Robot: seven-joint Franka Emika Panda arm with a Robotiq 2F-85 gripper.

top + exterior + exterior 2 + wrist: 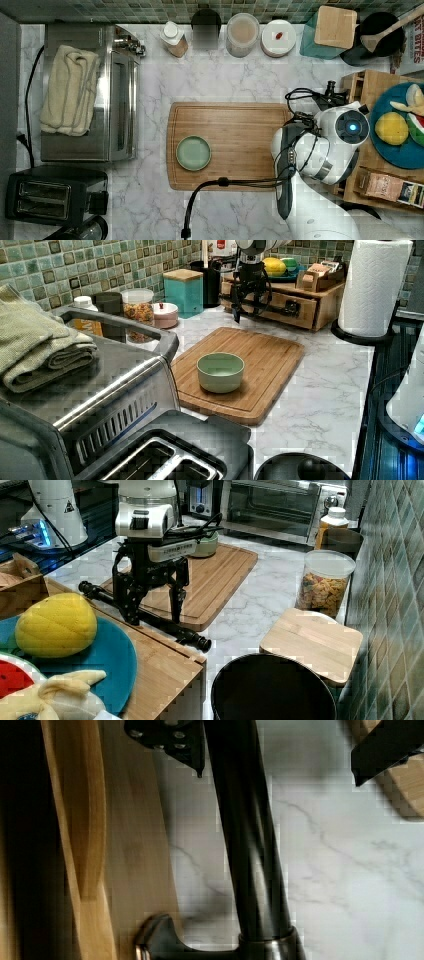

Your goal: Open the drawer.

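In the top view, a bowl (193, 153) sits on the cutting board (240, 125) (toaster oven (90, 92) at the top view's left).

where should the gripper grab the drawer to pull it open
Grip the long black bar handle across the drawer front, near its middle, coming down from above with one of the jaws on each side. The bar stands off the wood on end posts, leaving a gap behind it. The gripper already straddles it, open.
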